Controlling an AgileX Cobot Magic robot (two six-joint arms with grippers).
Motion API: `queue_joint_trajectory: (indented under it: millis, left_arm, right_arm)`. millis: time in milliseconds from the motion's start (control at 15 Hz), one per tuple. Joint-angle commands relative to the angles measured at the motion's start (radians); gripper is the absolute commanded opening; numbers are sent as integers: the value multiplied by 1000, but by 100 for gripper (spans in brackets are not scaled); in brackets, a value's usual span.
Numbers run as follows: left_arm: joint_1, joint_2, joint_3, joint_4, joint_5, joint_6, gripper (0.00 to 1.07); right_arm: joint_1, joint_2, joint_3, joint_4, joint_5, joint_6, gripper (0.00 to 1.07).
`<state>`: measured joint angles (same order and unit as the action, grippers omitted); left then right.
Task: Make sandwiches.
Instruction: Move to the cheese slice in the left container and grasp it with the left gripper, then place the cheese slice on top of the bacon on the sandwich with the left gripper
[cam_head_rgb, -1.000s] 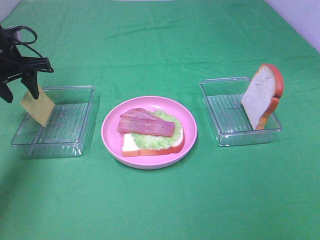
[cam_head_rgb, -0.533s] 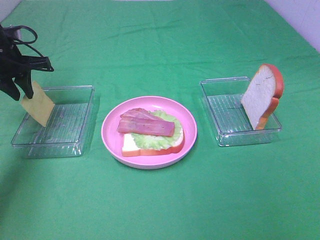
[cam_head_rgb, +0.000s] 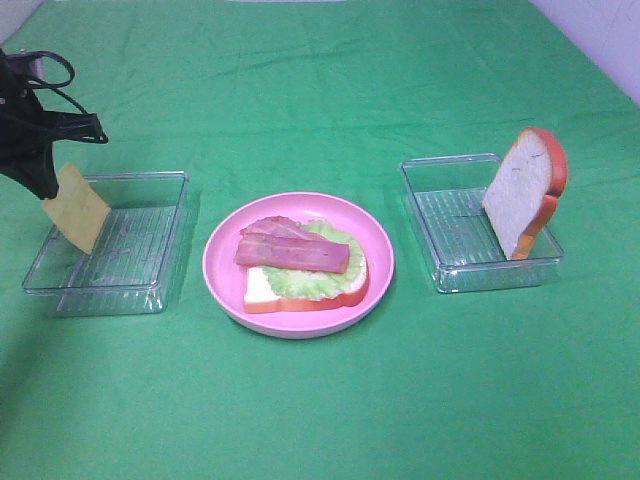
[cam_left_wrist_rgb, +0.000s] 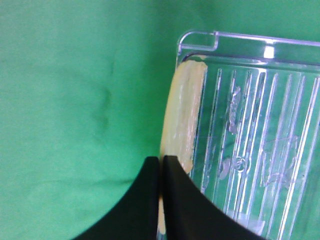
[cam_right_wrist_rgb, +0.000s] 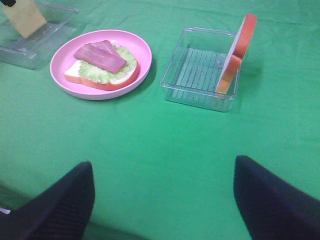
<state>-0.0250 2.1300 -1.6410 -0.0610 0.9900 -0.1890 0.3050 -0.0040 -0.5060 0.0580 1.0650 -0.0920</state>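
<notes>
On the pink plate (cam_head_rgb: 214, 262) in the middle lies an open sandwich (cam_head_rgb: 305, 268): a bread slice with orange-red crust, lettuce and bacon strips (cam_head_rgb: 292, 250) on top. My left gripper (cam_head_rgb: 45, 180) is shut on the top edge of the yellow cheese square (cam_head_rgb: 77, 208), which stands tilted at the left wall of the left clear tray (cam_head_rgb: 150, 262). The left wrist view shows the cheese (cam_left_wrist_rgb: 184, 115) edge-on between the closed fingertips of that gripper (cam_left_wrist_rgb: 161, 165). A second bread slice (cam_head_rgb: 525, 190) leans upright in the right clear tray (cam_head_rgb: 450, 232). My right gripper (cam_right_wrist_rgb: 165, 200) stands open over bare cloth, holding nothing.
A green cloth (cam_head_rgb: 330, 90) covers the whole table. The two clear trays flank the plate, one on each side. In the right wrist view the plate (cam_right_wrist_rgb: 142, 60) and the right tray (cam_right_wrist_rgb: 197, 75) lie well ahead of the fingers.
My left gripper's fingers have closed onto the cheese square's top edge. The cheese has shifted slightly. The right arm has not moved.
</notes>
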Motion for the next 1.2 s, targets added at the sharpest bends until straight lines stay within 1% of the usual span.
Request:
queue_joint_trajectory:
  millis: [67, 400, 533, 667, 800, 867, 933, 1067, 1133, 1200]
  left_arm:
    - [-5, 1, 6, -16, -8, 4, 0]
    - [-5, -25, 4, -24, -12, 6, 0]
    - [-5, -38, -14, -32, 0, 7, 0]
    - [-5, -38, -36, -74, 13, 24, 0]
    - [-14, -47, -43, -156, 2, 64, 0]
    - [-25, -53, -44, -173, -3, 73, 0]
    - [-59, -72, -44, -182, -20, 77, 0]
    - [-92, -89, -44, -197, -40, 79, 0]
    - [-116, -96, -44, -224, -53, 92, 0]
    - [-135, -99, -44, -270, -69, 115, 0]
  right_arm:
    - [6, -20, 4, -6, -8, -4, 71]
    - [6, -20, 4, -6, -8, -4, 71]
    - [6, -20, 4, -6, -8, -4, 71]
    - [6, -20, 4, -6, -8, -4, 71]
    - [6, -20, 4, -6, -8, -4, 71]
    - [6, -20, 4, -6, -8, -4, 71]
    - [6, -20, 4, -6, -8, -4, 71]
    - [6, -20, 4, -6, -8, -4, 71]
    - [6, -20, 4, -6, -8, -4, 71]
    - [6, -20, 4, -6, -8, -4, 71]
